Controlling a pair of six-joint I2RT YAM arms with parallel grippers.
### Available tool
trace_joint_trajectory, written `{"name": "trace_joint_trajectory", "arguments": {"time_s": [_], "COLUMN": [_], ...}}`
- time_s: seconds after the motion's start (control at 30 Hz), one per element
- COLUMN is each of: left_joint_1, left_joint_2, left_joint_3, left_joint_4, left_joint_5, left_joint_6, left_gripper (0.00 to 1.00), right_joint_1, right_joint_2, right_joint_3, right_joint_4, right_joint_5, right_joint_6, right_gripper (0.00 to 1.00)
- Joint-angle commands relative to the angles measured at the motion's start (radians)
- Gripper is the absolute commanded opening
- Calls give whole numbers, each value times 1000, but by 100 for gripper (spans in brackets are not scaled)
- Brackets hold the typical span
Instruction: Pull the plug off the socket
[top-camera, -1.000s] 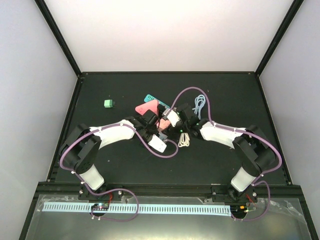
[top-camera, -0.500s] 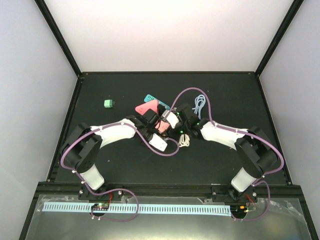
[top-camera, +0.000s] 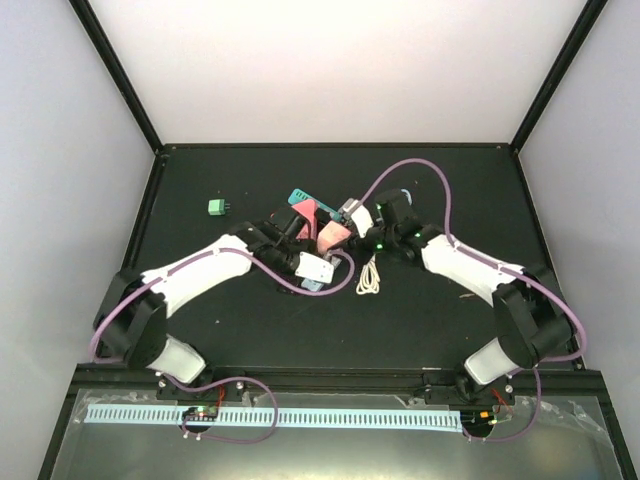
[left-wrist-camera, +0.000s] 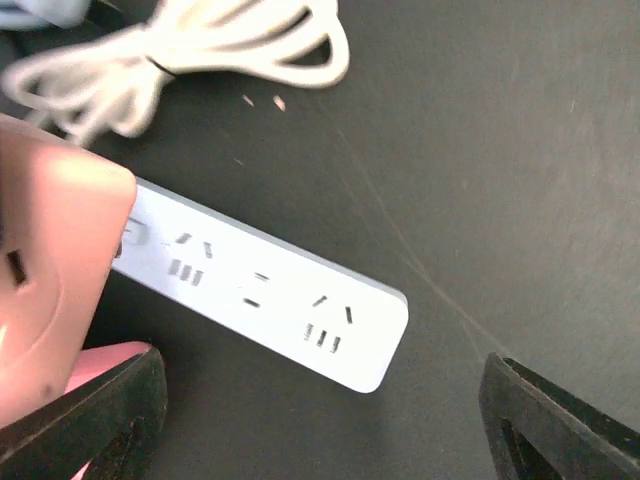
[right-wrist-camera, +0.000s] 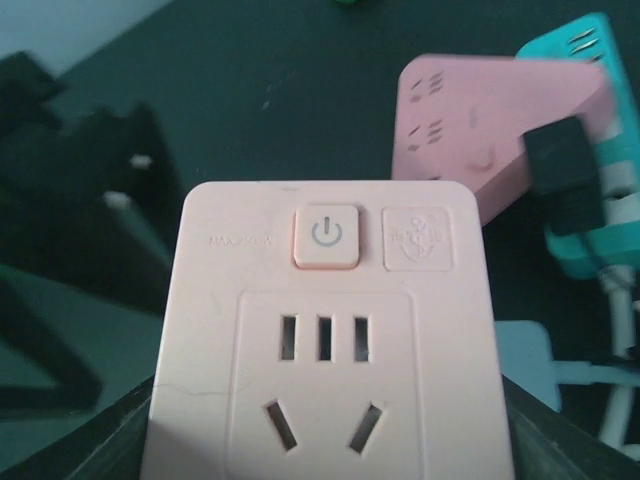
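Note:
The plug, a pink cube adapter (right-wrist-camera: 330, 350) with a power button and empty slots on its face, sits between the dark fingers of my right gripper (right-wrist-camera: 325, 440), which is shut on it. From above, the plug (top-camera: 328, 238) hangs just left of that gripper (top-camera: 345, 228). The socket, a white power strip (left-wrist-camera: 270, 290), lies flat on the black table with nothing in its slots. My left gripper (left-wrist-camera: 320, 430) is open, its fingers wide apart on the near side of the strip and not touching it. The plug's pink edge (left-wrist-camera: 50, 270) shows apart from the strip's left end.
A second pink strip (right-wrist-camera: 490, 120) and a teal strip (right-wrist-camera: 590, 130) with a black plug (right-wrist-camera: 562, 180) in it lie behind the cube. A coiled white cable (top-camera: 369, 278) lies right of the strip. A small green block (top-camera: 217, 207) sits far left.
My left gripper has opened and let go of the white strip. My right gripper has lifted the pink plug up, away from the strip.

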Motion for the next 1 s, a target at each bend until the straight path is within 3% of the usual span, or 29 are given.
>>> {"name": "trace_joint_trajectory", "arguments": {"time_s": [0.0, 0.1, 0.33, 0.6, 0.97], "left_joint_1": [13, 29, 72, 82, 83], "left_joint_2": [-131, -206, -402, -440, -372], "left_joint_3": [43, 48, -1, 48, 121], "left_joint_4": [-22, -8, 214, 249, 267], "left_joint_5": [118, 139, 41, -97, -18], "left_joint_6": [-188, -292, -561, -663, -673], "left_gripper": [89, 98, 99, 99, 99], "right_joint_1": [-73, -123, -153, -153, -140], "right_joint_2": [-48, -59, -107, -132, -87], "right_joint_3": [51, 62, 68, 87, 46], "right_joint_4": [46, 75, 172, 298, 573], "right_joint_5": [-102, -158, -232, -247, -250], "right_joint_6": [85, 153, 318, 516, 868], "right_gripper": [1, 1, 1, 4, 5]}}
